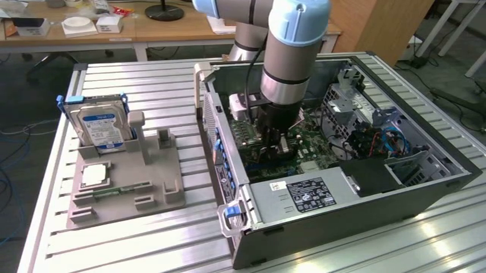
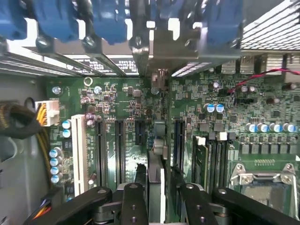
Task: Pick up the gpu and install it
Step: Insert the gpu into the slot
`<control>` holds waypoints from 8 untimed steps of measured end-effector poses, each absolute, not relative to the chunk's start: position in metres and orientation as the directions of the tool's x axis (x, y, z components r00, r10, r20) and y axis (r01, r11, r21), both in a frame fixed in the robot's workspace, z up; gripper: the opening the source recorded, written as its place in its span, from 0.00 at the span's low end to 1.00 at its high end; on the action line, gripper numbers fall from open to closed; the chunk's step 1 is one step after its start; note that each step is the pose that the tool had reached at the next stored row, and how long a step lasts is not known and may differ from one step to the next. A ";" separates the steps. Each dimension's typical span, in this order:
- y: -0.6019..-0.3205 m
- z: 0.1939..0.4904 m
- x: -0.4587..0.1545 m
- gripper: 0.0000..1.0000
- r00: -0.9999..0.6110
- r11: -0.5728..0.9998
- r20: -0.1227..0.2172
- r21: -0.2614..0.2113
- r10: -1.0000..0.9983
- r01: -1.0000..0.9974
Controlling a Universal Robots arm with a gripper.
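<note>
I've got the arm (image 1: pixel 292 51) reaching straight down into the open PC case (image 1: pixel 334 170), gripper (image 1: pixel 279 142) low over the motherboard (image 1: pixel 319 151).

Wrist view: gripper (image 2: pixel 158 197) is clamped on the gpu (image 2: pixel 154 183), which I see edge-on between the two black fingers (image 2: pixel 135 204). Card stands upright, thin edge toward the camera, with its far end running toward the rear slot brackets (image 2: pixel 150 42). It sits in line with the expansion slots (image 2: pixel 119 145) on the green board, between the dark slots on one side and the memory stick (image 2: pixel 202 157) in its socket on the other. Can't tell from here whether the card edge is seated in a slot or just above it.

Other stuff inside the case: white slot (image 2: pixel 78 150) next to the black ones, a row of blue-topped capacitors (image 2: pixel 55 164), yellow/black power cable bundle (image 2: pixel 26 122), CPU socket frame (image 2: pixel 262 180), red wire (image 2: pixel 262 75) across the board.

Exterior view: power supply (image 1: pixel 304 196) with its label sits at the near end of the case. On the exterior view's left, well apart from the case, a grey fixture tray (image 1: pixel 125 182) on the slatted aluminium table (image 1: pixel 136 244) holds a hard drive (image 1: pixel 100 125) with blue label standing upright, a CPU (image 1: pixel 97 173) lying flat, and a narrow green memory stick (image 1: pixel 122 189).
</note>
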State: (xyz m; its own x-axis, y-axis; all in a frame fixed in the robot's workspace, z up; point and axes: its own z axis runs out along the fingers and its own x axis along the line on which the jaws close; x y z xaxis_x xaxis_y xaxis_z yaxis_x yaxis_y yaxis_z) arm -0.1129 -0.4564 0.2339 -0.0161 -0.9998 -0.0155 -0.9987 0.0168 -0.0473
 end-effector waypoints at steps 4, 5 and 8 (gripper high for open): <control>-0.456 0.246 -0.113 0.34 -0.016 0.017 -0.015 -0.048 -1.000 -0.999; -0.456 0.249 -0.113 0.34 -0.016 0.017 -0.015 -0.048 -1.000 -0.999; -0.456 0.257 -0.113 0.34 -0.016 0.017 -0.015 -0.048 -1.000 -0.999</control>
